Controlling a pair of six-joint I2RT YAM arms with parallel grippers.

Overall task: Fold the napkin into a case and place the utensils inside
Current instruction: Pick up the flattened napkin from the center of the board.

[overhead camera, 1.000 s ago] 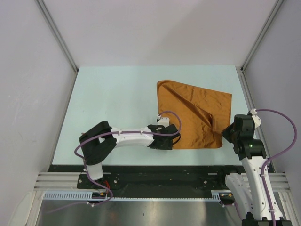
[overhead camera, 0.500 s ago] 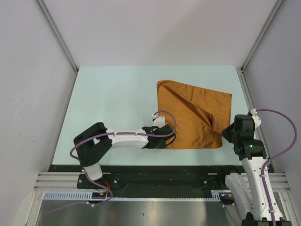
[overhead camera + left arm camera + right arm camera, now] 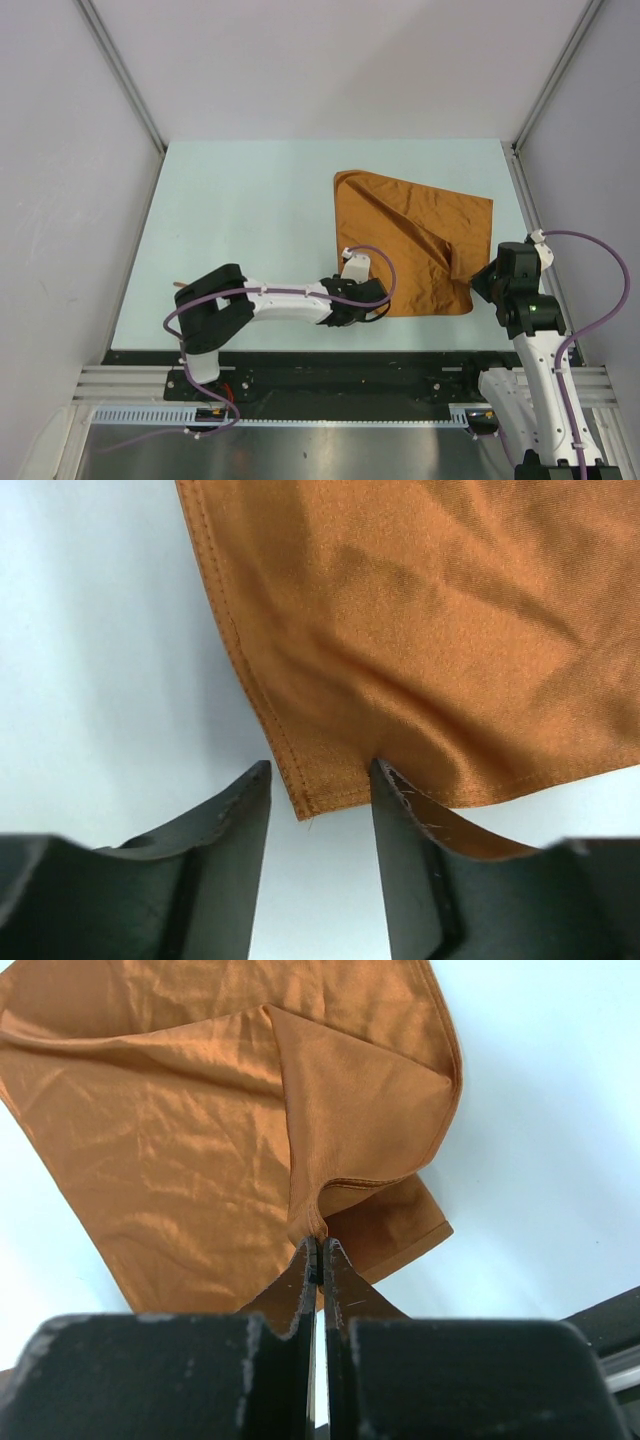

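One rust-orange napkin (image 3: 415,245) lies on the right half of a pale counter (image 3: 250,220), mostly flat and turned a little askew; seen from above, its far-left corner points toward the back and its near edge runs close to the counter's front edge; one flap (image 3: 360,1110) of the cloth is folded over along the right side, making a raised crease. Two arms reach in from the near edge, one to each side of the cloth. The left hand (image 3: 320,770) sits low at the napkin's near-left corner (image 3: 305,802), its two dark fingers (image 3: 230,820) spread apart; the corner lies in the gap between them, and the cloth's edge meets the tip of the right-side finger, though whether it passes over or under that tip cannot be told. The right hand (image 3: 318,1245) is at the napkin's near-right edge; its two fingers are pressed together and pinch a small raised fold of cloth just below the flap, so the cloth puckers upward where it enters the grip.
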